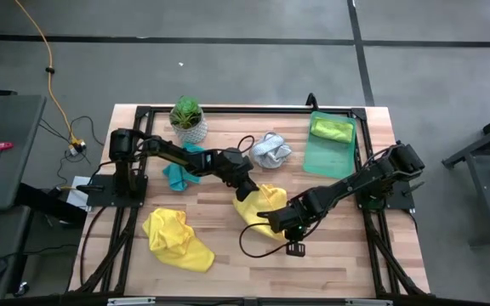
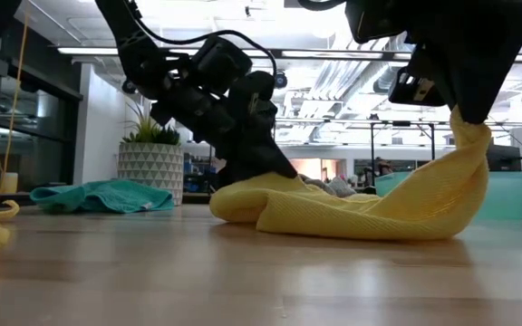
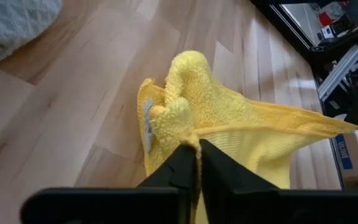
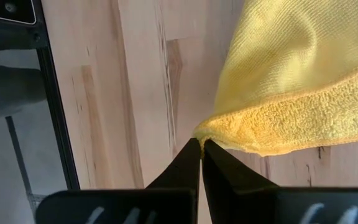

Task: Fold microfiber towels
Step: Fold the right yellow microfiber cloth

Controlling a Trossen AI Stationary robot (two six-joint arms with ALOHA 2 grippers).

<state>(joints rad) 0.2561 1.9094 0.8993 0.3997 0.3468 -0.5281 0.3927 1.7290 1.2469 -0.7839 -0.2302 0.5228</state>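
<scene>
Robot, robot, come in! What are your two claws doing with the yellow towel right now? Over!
Left gripper shut on yellow towel, low at table. Right gripper shut on its corner, lifted. Nothing in the way. Over.

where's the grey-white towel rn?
High view: the grey-white towel lies bunched at the table's far middle, between the potted plant and the green tray, untouched by either arm.

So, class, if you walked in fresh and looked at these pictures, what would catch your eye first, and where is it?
First, the yellow towel at the middle of the wooden table, pinched at opposite ends by the left gripper and right gripper, with the right end lifted off the wood. Next, a second yellow towel crumpled near the front left, and the green tray at the back right.
</scene>
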